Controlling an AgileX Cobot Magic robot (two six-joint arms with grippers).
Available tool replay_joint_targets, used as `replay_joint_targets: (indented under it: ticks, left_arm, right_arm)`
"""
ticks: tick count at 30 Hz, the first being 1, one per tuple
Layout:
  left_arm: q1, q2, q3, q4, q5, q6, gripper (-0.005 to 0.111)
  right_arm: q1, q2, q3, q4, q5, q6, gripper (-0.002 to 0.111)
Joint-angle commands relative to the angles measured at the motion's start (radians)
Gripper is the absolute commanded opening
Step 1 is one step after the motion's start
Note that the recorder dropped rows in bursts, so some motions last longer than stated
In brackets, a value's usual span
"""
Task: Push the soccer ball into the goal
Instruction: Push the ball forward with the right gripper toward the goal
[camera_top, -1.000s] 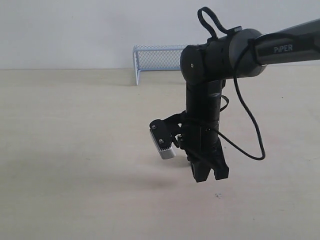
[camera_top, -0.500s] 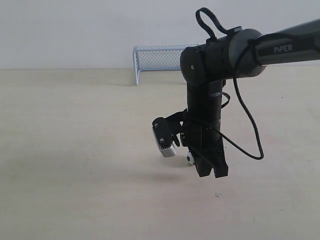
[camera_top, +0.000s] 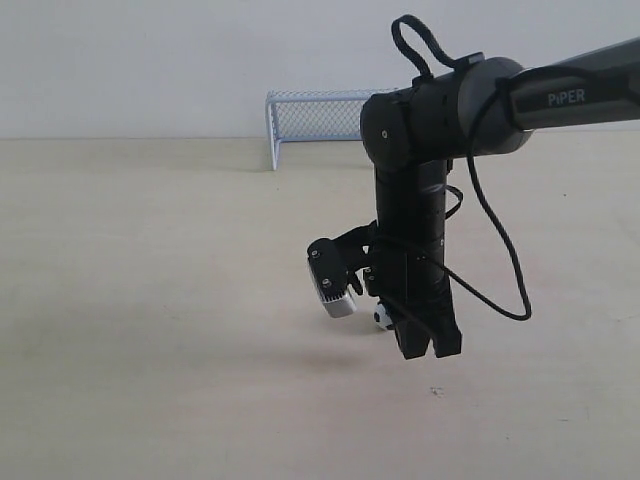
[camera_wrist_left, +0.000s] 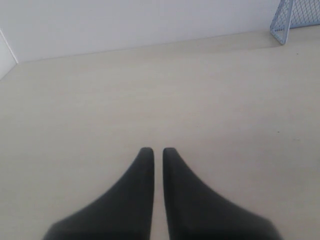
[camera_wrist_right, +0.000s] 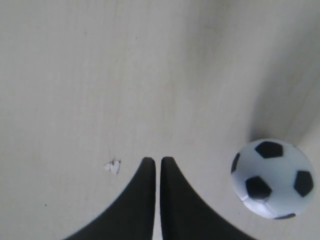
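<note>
The soccer ball (camera_top: 382, 318), tiny and white with black patches, rests on the pale table, half hidden behind my right gripper (camera_top: 428, 349). That gripper points down at the table with its jaws shut and nothing between them. In the right wrist view the soccer ball (camera_wrist_right: 272, 178) lies beside the right gripper (camera_wrist_right: 155, 160), apart from its fingers. The goal (camera_top: 315, 118), pale blue-white with mesh netting, stands at the table's far edge against the wall; the right arm hides its right part. My left gripper (camera_wrist_left: 154, 150) is shut and empty, with a corner of the goal (camera_wrist_left: 295, 17) far ahead of it.
A white wall runs behind the table's far edge. A small white fleck (camera_wrist_right: 113, 166) lies on the table close to the right fingertips, and a dark speck (camera_top: 437, 391) shows near the front. The right arm (camera_top: 560, 95) reaches in from the right above the table.
My right gripper has shifted slightly to the right. The ball, hidden behind it a second ago, now shows at its left side.
</note>
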Motion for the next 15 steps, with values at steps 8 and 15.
replay_joint_targets:
  ticks: [8, 15]
  left_arm:
    - [-0.008, 0.005, -0.004, 0.0, -0.003, -0.009, 0.006]
    - [-0.008, 0.005, -0.004, 0.0, -0.003, -0.009, 0.006]
  right_arm:
    - [0.002, -0.01, -0.005, -0.007, 0.011, -0.05, 0.0]
    - [0.002, -0.009, -0.032, -0.137, -0.482, 0.195, 0.0]
